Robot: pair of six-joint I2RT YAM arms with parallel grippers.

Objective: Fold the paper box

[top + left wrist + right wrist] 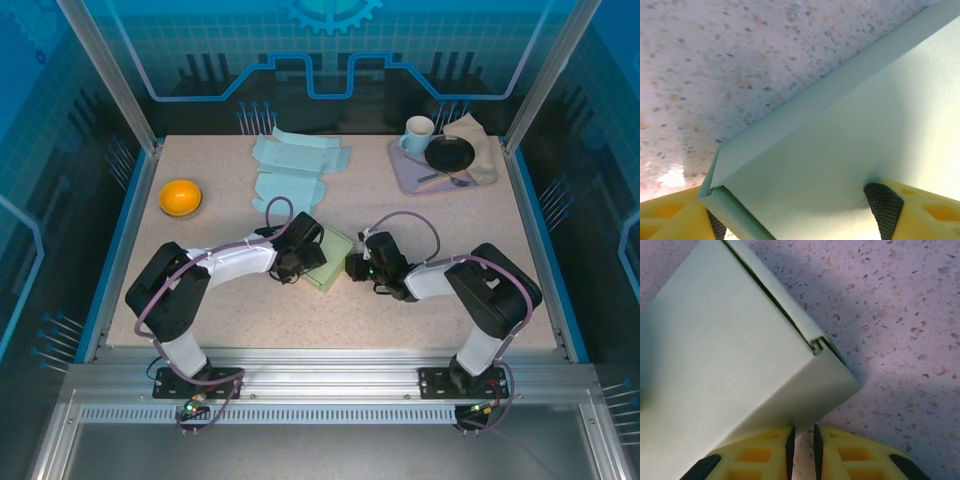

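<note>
Both arms are in the middle of the desk (pixel 230 312) now, meeting over the paper box (pixel 338 258); it sits flat between them, pale green, already squared up into a shallow closed shape. The left gripper (pixel 298 262) straddles one corner with its jaws spread wide; a black pad (pixel 885 205) presses the top face and the other finger sits against the side wall, so I'd call that a wide hold on the box, though from this close I can't be sure how firmly it bites. The right gripper (pixel 358 268) is clenched on nothing, its yellow fingers (pixel 765 455) almost together and nudged up against the end wall, just by the corner where a tab slots into its slit.

This is thin card, I'd judge; light, springy at the creases and easy to dent, and it will likely skate on that smooth speckled top if pushed from one side only. Best to brace it from both ends and take hold along folded edges or corners, where the card is doubled; squeezing the middle of a panel would likely buckle it.
</note>
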